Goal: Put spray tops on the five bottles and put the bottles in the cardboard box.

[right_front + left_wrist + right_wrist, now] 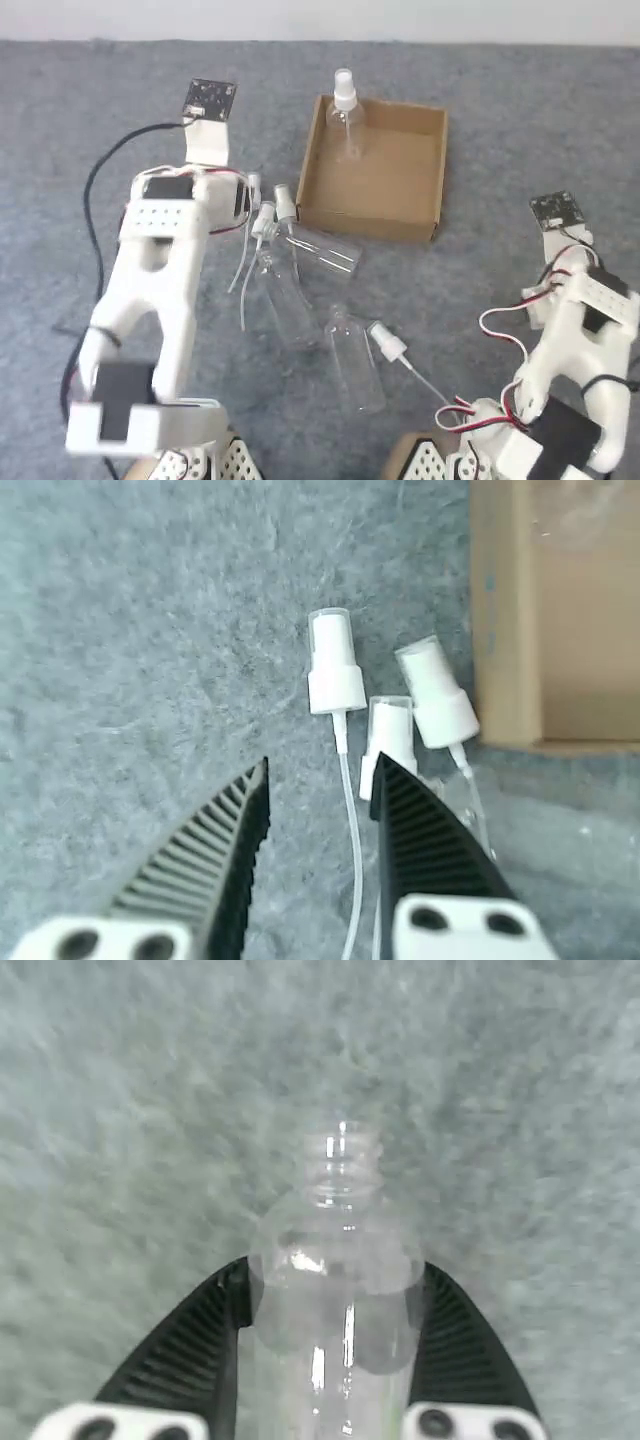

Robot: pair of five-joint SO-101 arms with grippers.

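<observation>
I judge the task to be at an early stage. One capped bottle [346,120] is inside the box [365,222], at its far side, and it is the only one finished.

My right gripper [333,1268] has its jaws pressed on the shoulders of an open bottle [338,1205]. The neck of this bottle has no top and it is held over the grey mat [520,130].

My left gripper [320,765] hangs with its jaws apart and nothing between them, just above a group of three tops [333,665]. One jaw tip is very near the middle top of the group.

In the high view, two lying bottles [325,250] rest in front of the box, close to each other, with their necks toward these three tops. I cannot tell how many of the tops are screwed on. At least one has its tube lying free on the mat, so I take it as not fitted.

A bare bottle [358,368] lies nearer to the arms, and a loose top [388,345] is just beside its neck.

So four bottles remain to go into the box. At least two of them need a top first, and perhaps more.
</observation>
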